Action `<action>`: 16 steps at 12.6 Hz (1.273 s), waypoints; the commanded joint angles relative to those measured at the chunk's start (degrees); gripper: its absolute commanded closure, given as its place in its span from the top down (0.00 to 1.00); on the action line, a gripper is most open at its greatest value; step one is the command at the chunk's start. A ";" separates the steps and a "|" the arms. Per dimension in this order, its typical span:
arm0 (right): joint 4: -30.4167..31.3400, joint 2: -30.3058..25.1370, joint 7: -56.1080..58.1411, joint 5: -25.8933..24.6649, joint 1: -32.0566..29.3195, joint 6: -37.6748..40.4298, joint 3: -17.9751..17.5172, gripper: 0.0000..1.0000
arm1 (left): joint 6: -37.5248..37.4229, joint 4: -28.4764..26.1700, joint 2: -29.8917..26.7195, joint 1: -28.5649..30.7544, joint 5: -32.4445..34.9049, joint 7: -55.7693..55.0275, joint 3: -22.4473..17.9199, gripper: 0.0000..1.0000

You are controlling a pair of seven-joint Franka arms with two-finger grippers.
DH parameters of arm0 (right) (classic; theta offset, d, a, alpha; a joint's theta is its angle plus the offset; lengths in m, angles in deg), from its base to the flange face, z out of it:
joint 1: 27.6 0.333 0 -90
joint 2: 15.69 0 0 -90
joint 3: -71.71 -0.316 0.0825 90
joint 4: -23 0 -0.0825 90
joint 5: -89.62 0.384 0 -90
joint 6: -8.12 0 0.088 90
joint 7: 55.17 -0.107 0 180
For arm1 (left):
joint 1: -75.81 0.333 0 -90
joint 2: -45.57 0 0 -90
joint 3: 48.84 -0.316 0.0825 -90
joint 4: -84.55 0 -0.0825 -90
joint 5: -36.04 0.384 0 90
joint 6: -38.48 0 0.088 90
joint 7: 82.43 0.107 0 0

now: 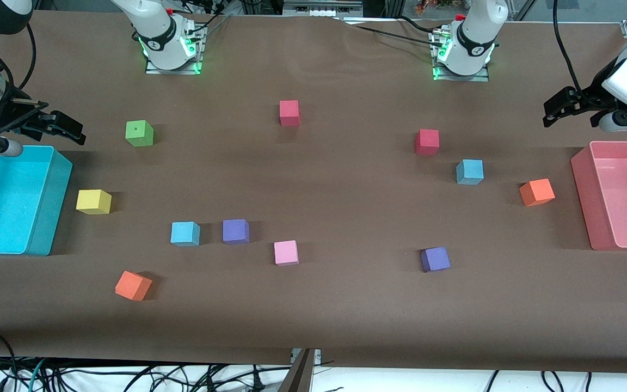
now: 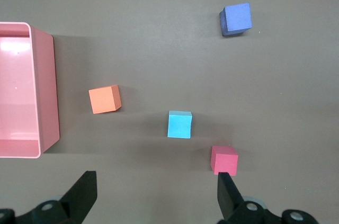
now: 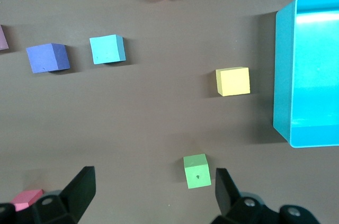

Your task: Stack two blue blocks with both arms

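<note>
One sky-blue block (image 1: 469, 171) sits toward the left arm's end of the table, between a red cube (image 1: 427, 142) and an orange cube (image 1: 536, 192); it also shows in the left wrist view (image 2: 179, 124). The other sky-blue block (image 1: 185, 233) sits toward the right arm's end, beside a purple cube (image 1: 235, 231); it also shows in the right wrist view (image 3: 107, 49). My left gripper (image 1: 559, 106) (image 2: 156, 181) is open and empty, up over the table by the pink bin (image 1: 583, 179). My right gripper (image 1: 63, 128) (image 3: 154, 177) is open and empty, up by the cyan bin (image 1: 47, 228).
Other cubes lie scattered: green (image 1: 139, 133), yellow (image 1: 93, 201), orange (image 1: 133, 285), light pink (image 1: 286, 252), purple (image 1: 435, 259), red (image 1: 289, 112). The cyan bin stands at the right arm's end of the table and the pink bin at the left arm's end.
</note>
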State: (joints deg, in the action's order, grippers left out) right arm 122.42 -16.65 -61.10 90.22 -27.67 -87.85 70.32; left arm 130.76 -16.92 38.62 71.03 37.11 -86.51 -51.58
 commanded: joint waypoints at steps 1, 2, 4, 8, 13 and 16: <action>-1.25 0.70 -0.39 -0.25 -1.25 1.23 -1.61 1.00 | -0.96 1.01 0.27 -0.14 1.48 -0.05 0.02 1.00; -1.25 0.70 -0.22 -0.34 -1.25 1.23 -1.61 1.00 | -1.05 0.92 0.27 -0.14 1.48 -0.05 0.02 1.00; -1.25 0.79 0.13 -0.34 -1.25 0.79 -1.61 1.00 | -1.05 1.01 0.27 -0.14 1.48 -0.14 0.02 1.00; -0.11 1.92 0.31 -0.34 -1.25 0.88 -1.61 1.00 | -1.49 1.01 0.54 -0.14 1.48 -0.05 -0.07 1.00; -0.10 11.31 -0.48 -0.42 2.68 -12.96 -2.05 1.00 | -1.49 1.01 0.62 -0.14 1.48 -0.14 -0.25 1.00; -2.56 19.65 -0.75 -0.42 6.30 -20.20 -2.14 1.00 | -1.49 1.01 0.62 -0.14 1.48 -0.14 -0.25 1.00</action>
State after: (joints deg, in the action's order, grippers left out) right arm 123.00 -1.68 -61.40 90.24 -22.74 -106.56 68.30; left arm 130.30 -16.92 38.93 71.06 37.11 -86.51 -51.80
